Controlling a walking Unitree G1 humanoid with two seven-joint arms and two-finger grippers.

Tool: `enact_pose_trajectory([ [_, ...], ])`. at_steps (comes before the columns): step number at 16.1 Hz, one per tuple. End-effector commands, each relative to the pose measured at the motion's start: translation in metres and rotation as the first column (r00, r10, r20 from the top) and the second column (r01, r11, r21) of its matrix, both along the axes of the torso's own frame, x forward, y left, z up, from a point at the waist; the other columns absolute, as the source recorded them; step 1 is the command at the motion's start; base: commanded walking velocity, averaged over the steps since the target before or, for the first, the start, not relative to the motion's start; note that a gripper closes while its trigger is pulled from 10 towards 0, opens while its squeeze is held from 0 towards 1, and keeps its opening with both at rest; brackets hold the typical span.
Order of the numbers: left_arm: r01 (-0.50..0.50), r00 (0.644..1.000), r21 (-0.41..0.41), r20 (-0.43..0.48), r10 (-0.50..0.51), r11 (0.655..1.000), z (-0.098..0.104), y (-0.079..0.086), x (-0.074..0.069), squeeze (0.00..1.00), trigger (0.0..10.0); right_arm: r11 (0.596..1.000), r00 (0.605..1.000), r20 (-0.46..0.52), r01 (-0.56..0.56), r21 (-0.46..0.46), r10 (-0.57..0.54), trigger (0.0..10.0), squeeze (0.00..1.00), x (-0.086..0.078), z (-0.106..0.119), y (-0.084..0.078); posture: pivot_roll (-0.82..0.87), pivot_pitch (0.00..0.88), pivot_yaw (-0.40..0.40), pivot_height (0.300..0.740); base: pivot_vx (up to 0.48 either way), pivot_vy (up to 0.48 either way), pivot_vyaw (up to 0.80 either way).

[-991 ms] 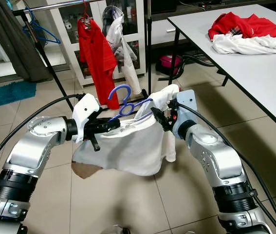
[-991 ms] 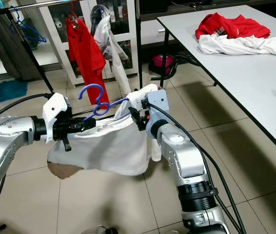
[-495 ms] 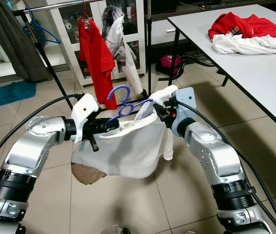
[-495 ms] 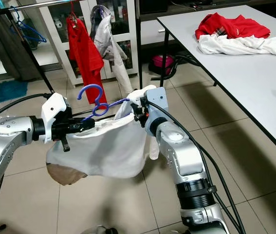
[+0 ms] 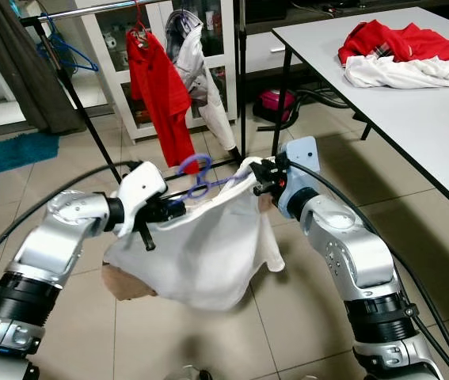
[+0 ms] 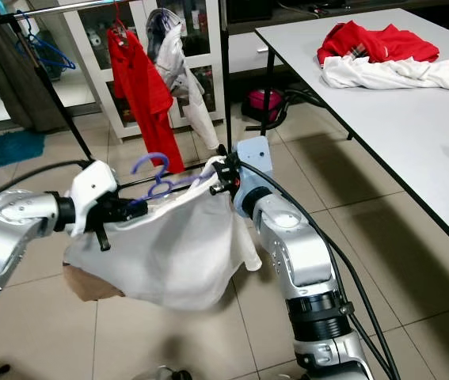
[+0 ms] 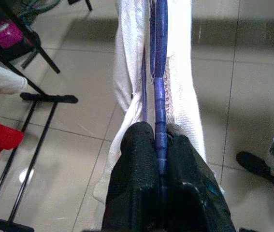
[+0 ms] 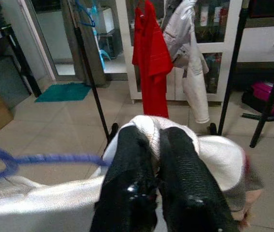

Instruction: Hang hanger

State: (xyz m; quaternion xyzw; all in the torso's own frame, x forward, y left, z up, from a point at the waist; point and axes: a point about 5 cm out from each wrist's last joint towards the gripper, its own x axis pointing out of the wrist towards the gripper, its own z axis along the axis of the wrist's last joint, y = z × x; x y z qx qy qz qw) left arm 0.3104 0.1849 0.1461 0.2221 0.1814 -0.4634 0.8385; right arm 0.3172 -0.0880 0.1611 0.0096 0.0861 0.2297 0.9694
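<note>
A blue hanger point(image 5: 196, 172) carries a white garment point(image 5: 200, 245) that sags between my two arms above the tiled floor. My left gripper point(image 5: 169, 210) is shut on the hanger's blue arm point(image 7: 158, 92), with the cloth draped on both sides of it. My right gripper point(image 5: 257, 176) is shut on a bunched fold of the white garment point(image 8: 149, 126) at the hanger's other end. The clothes rail point(image 5: 89, 9) stands ahead at the back left, holding a red shirt point(image 5: 157, 83) and a white garment point(image 5: 196, 63).
A white table point(image 5: 414, 111) with a red and a white garment point(image 5: 402, 55) fills the right side. A rail post point(image 5: 241, 79) stands just beyond my grippers. A glass cabinet point(image 5: 216, 47) and a teal mat point(image 5: 14, 152) lie behind the rail.
Both grippers have tipped the hanger left end down and right end up; its hook still points up. The white garment has swung and hangs lower to the left.
</note>
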Motion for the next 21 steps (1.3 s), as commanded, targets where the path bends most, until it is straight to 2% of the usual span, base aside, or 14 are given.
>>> enact_pose_trajectory([
  [1, 0.013, 1.000, 0.029, 0.016, -0.013, 0.999, 0.005, 0.000, 0.004, 0.00, 0.0, 1.000, 0.999, 0.030, -0.022, 0.012, 0.022, 0.0, 0.00, 0.000, 0.010, 0.004, -0.07, 0.000, 0.150, 0.740, 0.000, 0.000, 0.00],
  [5, 0.081, 0.997, 0.034, 0.000, -0.081, 0.996, 0.003, -0.012, 0.005, 0.00, 0.0, 0.998, 0.998, 0.020, -0.065, -0.004, 0.065, 0.0, 0.00, -0.002, 0.010, 0.009, -0.07, 0.000, 0.152, 0.740, 0.000, 0.000, 0.00],
  [6, 0.083, 0.997, 0.034, 0.003, -0.083, 0.996, 0.004, -0.012, 0.005, 0.00, 0.0, 0.996, 0.997, 0.010, -0.082, -0.025, 0.082, 4.6, 0.00, -0.004, 0.007, 0.010, -0.07, 0.000, 0.152, 0.740, 0.000, 0.000, 0.00],
  [7, 0.085, 0.996, 0.033, 0.001, -0.085, 0.996, 0.004, -0.012, 0.005, 0.00, 0.0, 0.993, 0.993, -0.012, -0.115, -0.034, 0.115, 10.0, 0.00, -0.006, 0.004, 0.013, -0.07, 0.000, 0.152, 0.740, 0.000, 0.000, 0.00],
  [8, 0.089, 0.996, 0.032, -0.001, -0.089, 0.996, 0.004, -0.011, 0.005, 0.00, 0.0, 0.987, 0.988, -0.026, -0.156, -0.040, 0.155, 10.0, 0.00, -0.010, 0.002, 0.016, -0.07, 0.000, 0.152, 0.740, 0.000, 0.000, 0.00],
  [9, 0.099, 0.995, 0.030, -0.007, -0.099, 0.995, 0.004, -0.011, 0.004, 0.00, 0.0, 0.982, 0.983, -0.026, -0.183, -0.042, 0.182, 10.0, 1.00, -0.012, 0.002, 0.016, -0.07, 0.000, 0.152, 0.740, 0.000, 0.000, 0.00],
  [11, 0.115, 0.993, 0.020, -0.016, -0.115, 0.993, 0.004, -0.010, 0.001, 0.00, 0.0, 0.976, 0.977, -0.015, -0.215, -0.047, 0.214, 10.0, 1.00, -0.013, 0.004, 0.013, -0.07, 0.000, 0.150, 0.740, 0.000, 0.000, 0.00],
  [14, 0.150, 0.988, 0.027, -0.046, -0.148, 0.988, 0.005, 0.000, -0.005, 0.00, 0.0, 0.972, 0.972, 0.039, -0.227, -0.067, 0.230, 10.0, 1.00, -0.005, 0.015, -0.011, -0.07, 0.000, 0.151, 0.740, 0.000, 0.000, 0.00],
  [16, 0.166, 0.985, 0.025, -0.058, -0.164, 0.986, 0.006, 0.003, -0.007, 0.00, 0.0, 0.967, 0.965, 0.076, -0.248, -0.051, 0.251, 10.0, 1.00, -0.004, 0.023, -0.020, -0.07, 0.000, 0.152, 0.740, 0.000, 0.000, 0.00],
  [17, 0.179, 0.982, 0.028, -0.069, -0.177, 0.983, 0.008, 0.008, -0.009, 0.00, 0.0, 0.918, 0.907, 0.142, -0.390, -0.070, 0.396, 10.0, 1.00, -0.014, 0.034, -0.022, -0.07, 0.000, 0.155, 0.740, 0.000, 0.000, 0.00],
  [18, 0.200, 0.977, 0.038, -0.080, -0.197, 0.979, 0.009, 0.013, -0.010, 0.00, 0.0, 0.834, 0.822, 0.151, -0.529, -0.156, 0.549, 10.0, 1.00, -0.027, 0.036, -0.020, -0.08, 0.000, 0.158, 0.740, 0.000, 0.000, 0.00],
  [19, 0.229, 0.971, 0.038, -0.088, -0.225, 0.973, 0.010, 0.015, -0.012, 0.00, 0.0, 0.776, 0.768, 0.132, -0.598, -0.201, 0.626, 10.0, 1.00, -0.034, 0.036, -0.019, -0.08, 0.000, 0.158, 0.740, 0.000, 0.000, 0.00],
  [21, 0.277, 0.958, 0.024, -0.083, -0.274, 0.961, 0.015, 0.011, -0.013, 0.00, 0.0, 0.701, 0.704, 0.091, -0.670, -0.244, 0.705, 10.0, 1.00, -0.039, 0.034, -0.013, -0.08, 0.000, 0.158, 0.740, 0.000, 0.000, 0.00],
])
